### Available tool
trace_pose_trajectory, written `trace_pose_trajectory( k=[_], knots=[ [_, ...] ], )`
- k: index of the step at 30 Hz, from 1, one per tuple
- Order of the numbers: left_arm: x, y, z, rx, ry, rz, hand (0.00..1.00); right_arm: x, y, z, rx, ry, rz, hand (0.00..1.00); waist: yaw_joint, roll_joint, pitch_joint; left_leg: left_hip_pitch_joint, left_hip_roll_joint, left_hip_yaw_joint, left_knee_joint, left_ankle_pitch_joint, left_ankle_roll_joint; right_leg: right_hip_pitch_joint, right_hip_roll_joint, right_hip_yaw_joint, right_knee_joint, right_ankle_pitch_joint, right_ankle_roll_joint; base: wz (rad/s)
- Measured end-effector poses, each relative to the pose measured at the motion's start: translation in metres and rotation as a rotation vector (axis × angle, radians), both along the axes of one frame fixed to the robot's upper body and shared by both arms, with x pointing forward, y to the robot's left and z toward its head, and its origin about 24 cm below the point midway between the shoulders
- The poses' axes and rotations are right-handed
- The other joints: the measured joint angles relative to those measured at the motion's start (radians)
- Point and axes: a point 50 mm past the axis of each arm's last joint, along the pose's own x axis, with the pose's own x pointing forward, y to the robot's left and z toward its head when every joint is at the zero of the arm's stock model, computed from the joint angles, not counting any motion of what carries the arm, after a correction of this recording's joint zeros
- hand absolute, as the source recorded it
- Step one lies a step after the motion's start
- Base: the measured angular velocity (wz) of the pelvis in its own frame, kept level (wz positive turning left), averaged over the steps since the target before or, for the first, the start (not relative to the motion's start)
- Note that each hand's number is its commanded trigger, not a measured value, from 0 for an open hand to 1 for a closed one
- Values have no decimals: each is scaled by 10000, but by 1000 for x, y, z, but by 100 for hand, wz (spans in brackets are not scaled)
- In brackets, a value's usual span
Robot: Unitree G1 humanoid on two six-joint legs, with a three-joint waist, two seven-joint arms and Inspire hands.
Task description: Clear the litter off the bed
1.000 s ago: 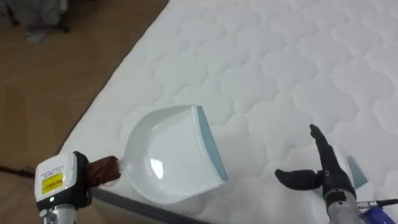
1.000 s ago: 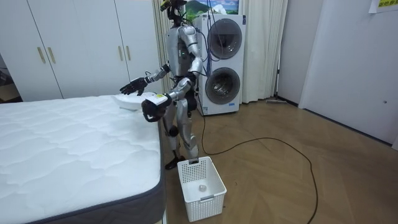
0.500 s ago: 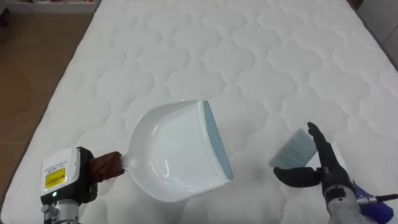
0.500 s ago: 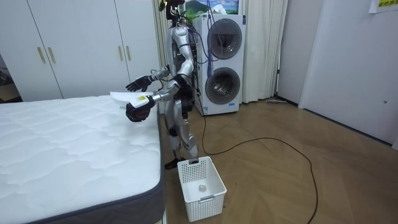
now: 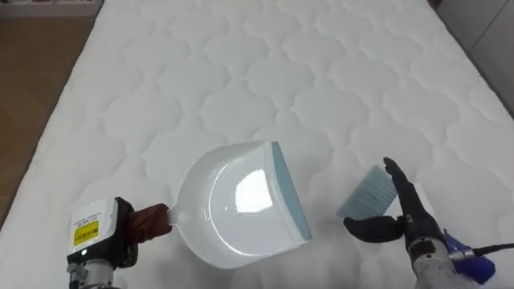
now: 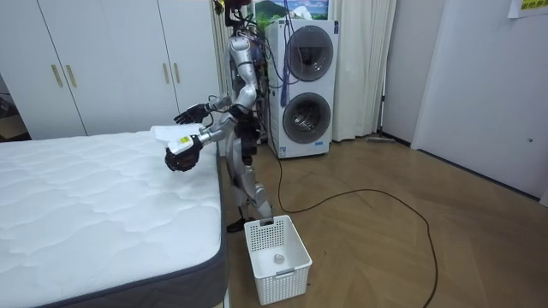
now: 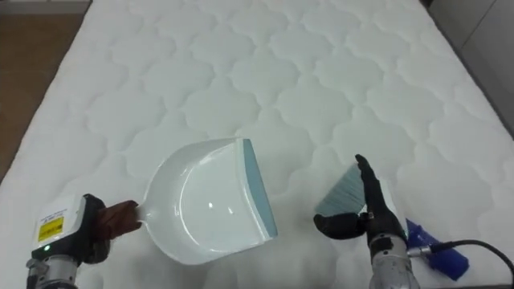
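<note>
Robot is swinging round to face the bed (image 5: 281, 72) — left hand (image 5: 112, 237) is gripping the dustpan (image 5: 241, 205) handle, right hand (image 5: 399, 225) is open near the brush (image 5: 371, 197), both now hanging over it — sweeping is probably coming next.

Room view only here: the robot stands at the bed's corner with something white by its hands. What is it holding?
Observer: A white dustpan with a blue lip; the left robot hand grips its brown handle.
Reviewer: And the other side?
Observer: A brush with pale blue bristles shows at the right robot hand, beside the dustpan's lip.
Reviewer: Anything swept up yet?
Observer: The dustpan's inside shows bare white.
</note>
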Motion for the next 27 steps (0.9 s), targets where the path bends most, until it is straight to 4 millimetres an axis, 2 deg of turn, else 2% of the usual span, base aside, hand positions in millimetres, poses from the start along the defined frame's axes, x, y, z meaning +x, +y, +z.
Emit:
trace_pose_trajectory(
  k=[1,3,4,6,13,17,20,22,24,25,27],
  knots=[
    [-3,1,-1,-25,55,43,0,0,1,-1,-13,26,37,0,8,28,-17,27,-26,-280,39,-2,-2,38,54,158,-4,13,-1,-80],
    [-7,1,-3,-197,139,201,0,-3,0,-4,-239,214,137,0,-45,149,-71,95,-164,-1547,38,-3,-4,128,232,590,41,75,-12,-65],
    [-7,1,-3,-229,130,209,0,-3,0,-5,-282,270,139,0,-100,172,-66,100,-174,-1655,40,-3,-5,152,251,634,22,91,-12,-31],
    [-7,0,-3,-435,58,266,0,-9,-4,-13,-409,686,27,0,-347,207,-64,146,-170,-1632,-1,-2,-7,205,313,706,7,91,-11,-13],
    [-10,-6,-7,-1427,-20,937,0,-21,-13,-29,-434,1512,-484,0,-557,217,-66,321,-102,-1551,-475,1,-13,186,447,613,-88,143,-79,-2],
    [-20,0,-15,-1734,192,1625,0,-36,-23,-46,-238,2281,-1600,0,-553,133,-52,305,-82,-1555,-478,23,-50,204,479,664,-152,176,-145,0],
    [-28,8,-19,-1812,259,2150,0,-46,-31,-51,134,2461,-2473,0,-578,38,-30,311,-73,-1685,-490,31,-65,229,518,755,-187,208,-206,-2],
    [-33,14,-18,-1774,67,2482,0,-51,-40,-53,141,2434,-2963,0,-587,-4,-45,371,-116,-1881,-485,33,-68,326,599,971,-242,230,-216,-12],
    [-44,26,-19,-2050,-257,3347,0,-63,-55,-60,74,2746,-3918,0,-559,-90,-60,416,-117,-2440,-501,40,-77,456,644,1108,-373,291,-229,-17],
    [-46,29,-19,-2146,-281,3638,0,-67,-59,-61,99,2862,-4218,0,-550,-101,-63,424,-121,-2503,-520,40,-77,456,652,1112,-372,295,-230,-6],
    [-64,39,-25,-2428,-71,4716,0,-88,-72,-69,280,3397,-5469,0,-585,-136,-62,504,-121,-2479,-662,40,-77,457,694,1115,-365,323,-241,-2]
  ],
)
